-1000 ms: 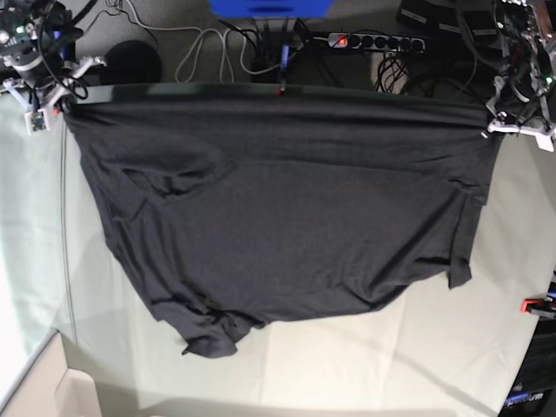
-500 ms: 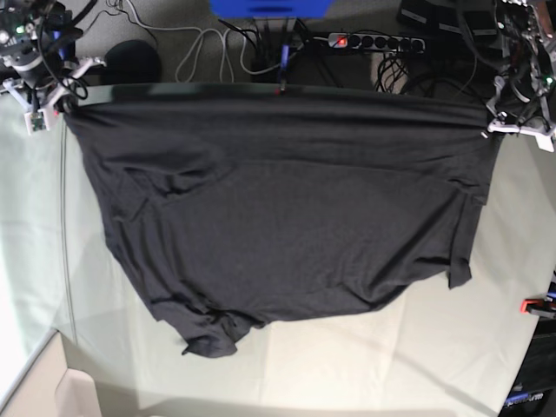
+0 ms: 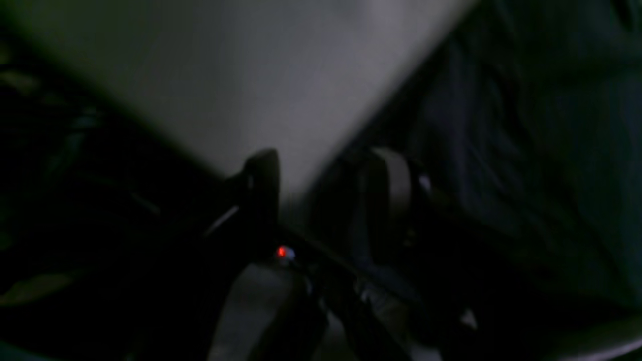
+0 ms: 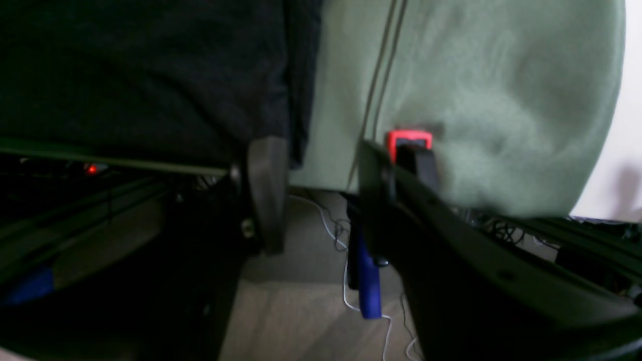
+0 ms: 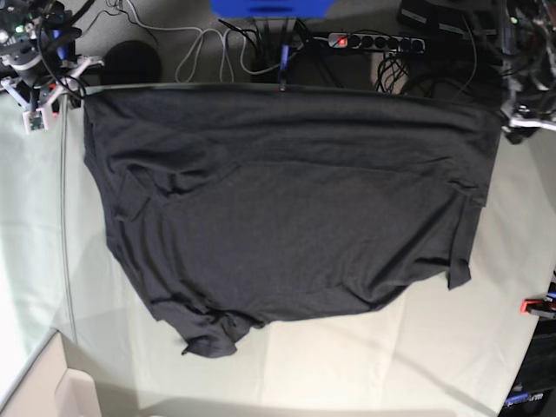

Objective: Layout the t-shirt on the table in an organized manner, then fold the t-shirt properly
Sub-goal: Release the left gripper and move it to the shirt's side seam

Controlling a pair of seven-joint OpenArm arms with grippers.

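The black t-shirt lies spread flat on the pale green table, its upper edge running along the far table edge. The lower left part is bunched and a sleeve is creased at the upper left. My right gripper hovers just off the shirt's top left corner. In the right wrist view this gripper is open, with the t-shirt beside one finger and nothing between the jaws. My left gripper is at the shirt's top right corner. The dim, blurred left wrist view shows that gripper open over the t-shirt's corner, the cloth between its fingers.
A red clamp grips the table cloth near my right gripper, and another red clamp sits at the right edge. Behind the far edge lie a power strip and cables. A cardboard box stands at the bottom left.
Both grippers have opened and let go of the shirt's top corners. The left one moved slightly, the right one stayed in place. The taut upper edge has relaxed onto the table.
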